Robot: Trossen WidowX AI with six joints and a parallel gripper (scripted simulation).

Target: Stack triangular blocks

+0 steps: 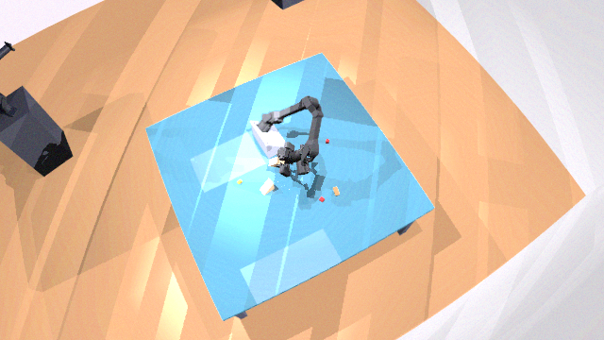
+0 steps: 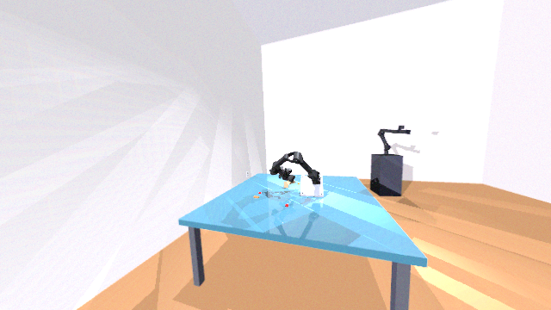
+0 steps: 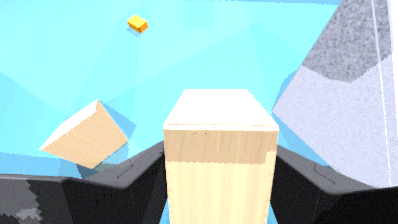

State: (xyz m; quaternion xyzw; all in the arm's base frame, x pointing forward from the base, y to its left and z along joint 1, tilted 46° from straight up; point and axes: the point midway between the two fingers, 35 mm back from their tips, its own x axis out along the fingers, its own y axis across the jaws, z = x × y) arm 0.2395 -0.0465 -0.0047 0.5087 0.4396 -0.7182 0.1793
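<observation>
My gripper [image 1: 279, 163] [image 3: 216, 145] is shut on a pale wooden triangular block [image 1: 274, 161] [image 2: 286, 184] [image 3: 220, 180]. In the wrist view one finger is on each side of it, a bright face points away and a tan face is towards the camera. It appears to be a little above the table; its underside is hidden. The other triangular block [image 1: 267, 187] [image 3: 90, 136] lies on the table, to the left in the wrist view, turned at an angle to the held one. The two blocks are apart.
The arm's pale base box [image 1: 268, 140] [image 2: 311, 188] [image 3: 335, 117] stands close to the held block. A small yellow-orange block [image 1: 240, 181] [image 3: 137, 23] lies beyond the other triangular block. Two red cubes [image 1: 327, 141] [image 1: 322, 199] and a small orange block [image 1: 336, 191] are on the table.
</observation>
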